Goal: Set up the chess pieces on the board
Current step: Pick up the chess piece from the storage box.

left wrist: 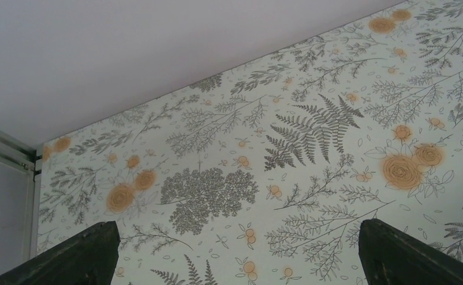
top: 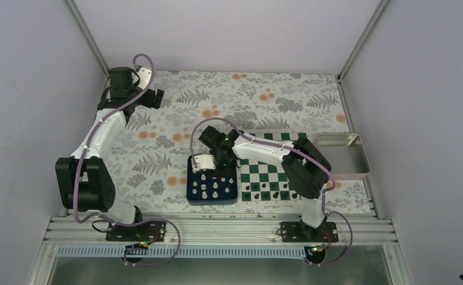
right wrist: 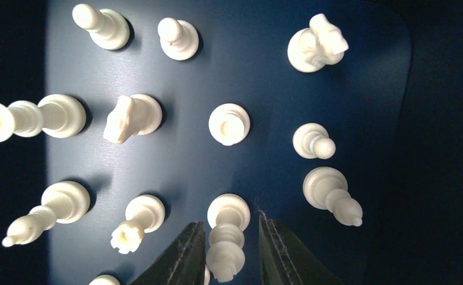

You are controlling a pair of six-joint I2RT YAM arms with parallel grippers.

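Reaching into blue tray [right wrist: 265, 77] w/ right hand [right wrist: 229, 221], fingers [right wrist: 178, 258] spread either side of one white piece [right wrist: 228, 208], not yet pinching. Other chess pieces [right wrist: 229, 123] are standing on tray, beside board [top: 272, 173]. Next: closing gently, lifting straight, carrying to board. Left hand [left wrist: 235, 237] is hovering spread, empty.

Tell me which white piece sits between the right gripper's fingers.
The tall ringed piece at the wrist view's bottom centre; the right gripper straddles it alone.

Floral table [top: 247, 95] with blue tray [top: 190, 191], board [top: 265, 173] and metal tray [top: 343, 157]
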